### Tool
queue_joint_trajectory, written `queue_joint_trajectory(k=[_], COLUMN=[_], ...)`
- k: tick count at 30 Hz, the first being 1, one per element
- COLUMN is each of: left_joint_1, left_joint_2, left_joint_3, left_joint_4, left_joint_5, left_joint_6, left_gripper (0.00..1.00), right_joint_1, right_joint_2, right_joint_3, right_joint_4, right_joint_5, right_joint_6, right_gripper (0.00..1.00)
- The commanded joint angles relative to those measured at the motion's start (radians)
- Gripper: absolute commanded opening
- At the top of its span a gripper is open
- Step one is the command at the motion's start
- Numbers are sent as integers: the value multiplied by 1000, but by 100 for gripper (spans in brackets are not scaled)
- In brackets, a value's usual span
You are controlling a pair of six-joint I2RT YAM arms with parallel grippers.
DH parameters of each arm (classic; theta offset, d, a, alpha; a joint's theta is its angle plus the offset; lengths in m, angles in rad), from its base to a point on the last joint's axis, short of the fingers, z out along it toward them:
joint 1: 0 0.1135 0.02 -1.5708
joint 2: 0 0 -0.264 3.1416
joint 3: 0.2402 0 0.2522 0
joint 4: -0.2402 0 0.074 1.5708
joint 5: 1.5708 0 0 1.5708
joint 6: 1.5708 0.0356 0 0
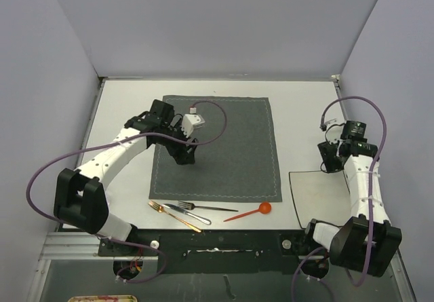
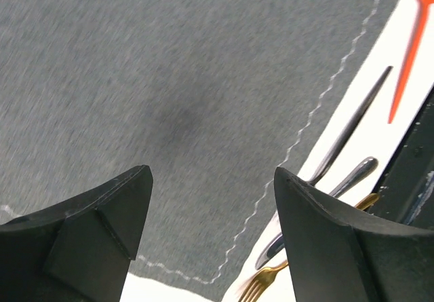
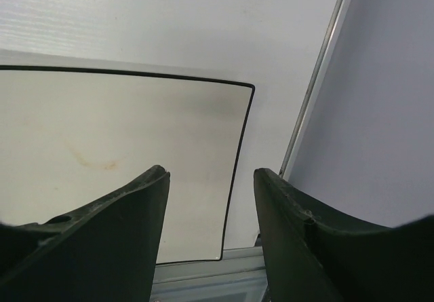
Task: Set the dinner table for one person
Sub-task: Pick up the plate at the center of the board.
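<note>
While nothing is laid for a meal yet, the white desk [image 1: 298,125] spreads under everything, bare along its far and right sides, with the dark grey placemat [image 1: 230,153] flat at its middle and the square off-white plate [image 1: 312,193] just to the right of the mat, a strip of bare desk between them. By my reading the plate is the next thing to shift, and it would have to travel leftward onto the mat; the right arm is much the nearer. The right tool [image 3: 211,173] hangs over the plate's far right corner with its jaws apart and nothing between them, the plate's dark rim running under the gap. The left tool [image 2: 211,173] is also spread and empty, above the left part of the mat. Toward the arm bases from it, along the mat's near edge, lie a gold fork [image 1: 173,215], a silver fork [image 1: 203,208], a silver knife [image 1: 193,214] and an orange spoon [image 1: 251,212], their long axes running roughly left to right, closer to the left arm
</note>
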Motion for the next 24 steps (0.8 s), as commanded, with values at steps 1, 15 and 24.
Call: queue_joint_trajectory(k=[1,15,24], left_joint_1=[-109,-281,-404], left_joint_2=[36,356,469], left_joint_3=[86,337,414], left_joint_4=[35,179,414], left_joint_5=[-4,305,291], left_joint_6=[-64,-315,-509], left_gripper=[72,71,69], right_joint_1=[-69,-447,-553], right_joint_2=[-16,93,100], right_joint_3=[-11,56,86], right_joint_4=[-2,-86,-134], right_joint_5=[-127,-502,-628], right_joint_6=[-67,-295,-343], right_gripper=[53,49,47])
